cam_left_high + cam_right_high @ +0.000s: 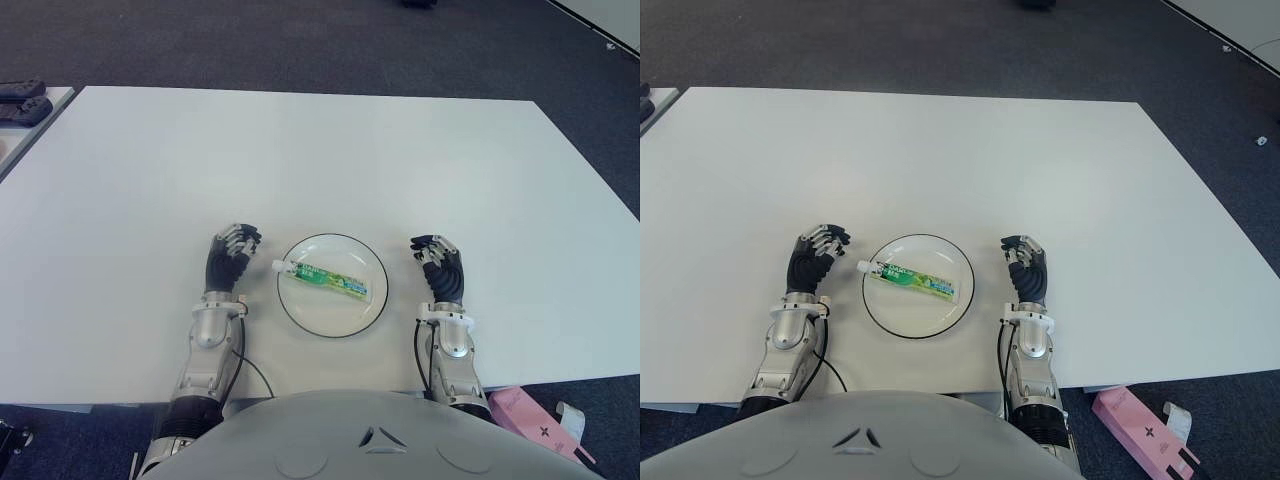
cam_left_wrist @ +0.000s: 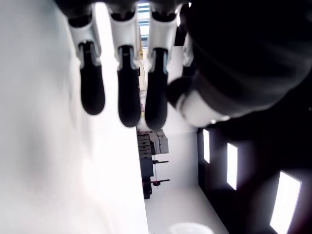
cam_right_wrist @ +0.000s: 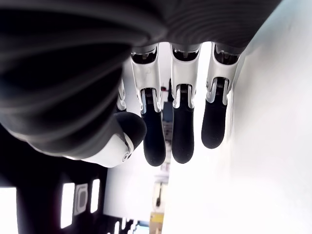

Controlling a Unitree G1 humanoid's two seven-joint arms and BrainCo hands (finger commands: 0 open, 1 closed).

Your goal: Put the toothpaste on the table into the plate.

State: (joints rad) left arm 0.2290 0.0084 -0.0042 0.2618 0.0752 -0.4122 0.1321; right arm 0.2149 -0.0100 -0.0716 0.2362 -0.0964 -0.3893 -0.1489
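Flanking the plate (image 1: 300,312), both hands sit low over the white bench (image 1: 320,160). The left hand (image 1: 231,257), fingers loosely curled, holds nothing. Just to its right the toothpaste tube (image 1: 322,278) lies inside the plate, long axis running hand to hand, cap nearer the left. The right hand (image 1: 440,266) is likewise relaxed and empty; the task looks done.

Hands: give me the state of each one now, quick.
Left hand: half-closed, holding nothing, left of the plate.
Right hand: half-closed, holding nothing, right of the plate.
Toothpaste: in the plate.
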